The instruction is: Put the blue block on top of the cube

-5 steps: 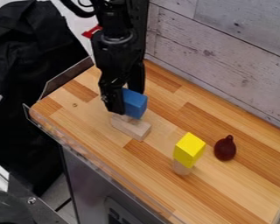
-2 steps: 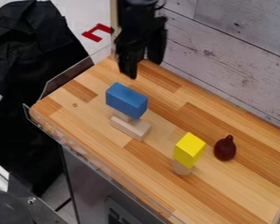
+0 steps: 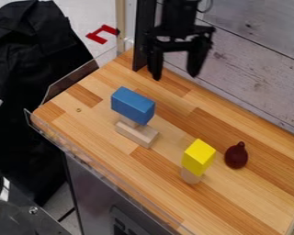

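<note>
My gripper [image 3: 176, 75] hangs open over the back of the counter, behind and to the right of the blue block, with nothing between its fingers. The blue block [image 3: 132, 105] rests on a small pale wooden piece, probably the cube [image 3: 128, 121], which it mostly hides. Beneath them, a longer pale wooden block [image 3: 137, 133] lies on the counter. The gripper does not touch the blue block.
On the wooden counter [image 3: 168, 192], a yellow block [image 3: 198, 157] sits on a pale round wooden piece [image 3: 190, 176]. To its right stands a dark red pear-shaped object [image 3: 236, 155]. A white plank wall [image 3: 254, 69] borders the back.
The gripper was beside the blue block a second ago, then moved up and back, and since then to the right. The blue block has stayed on the stack.
</note>
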Motion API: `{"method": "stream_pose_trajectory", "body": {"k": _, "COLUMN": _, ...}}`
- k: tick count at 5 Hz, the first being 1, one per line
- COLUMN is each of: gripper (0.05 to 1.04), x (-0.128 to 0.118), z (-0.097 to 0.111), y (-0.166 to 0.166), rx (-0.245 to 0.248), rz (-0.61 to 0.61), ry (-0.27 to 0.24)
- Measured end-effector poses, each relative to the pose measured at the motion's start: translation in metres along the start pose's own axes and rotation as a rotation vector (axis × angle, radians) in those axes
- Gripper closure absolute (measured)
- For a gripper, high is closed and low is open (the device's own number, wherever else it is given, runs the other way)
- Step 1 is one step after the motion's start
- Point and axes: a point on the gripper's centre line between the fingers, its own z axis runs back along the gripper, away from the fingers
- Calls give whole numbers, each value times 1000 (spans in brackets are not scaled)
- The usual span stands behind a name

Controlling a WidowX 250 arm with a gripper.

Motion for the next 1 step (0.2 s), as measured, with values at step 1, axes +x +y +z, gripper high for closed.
{"method": "stream_pose_trajectory", "body": {"k": 1, "gripper": 83, "x": -18, "z": -5, "y": 0, "rx": -44, "rz": -237, "ry": 46}}
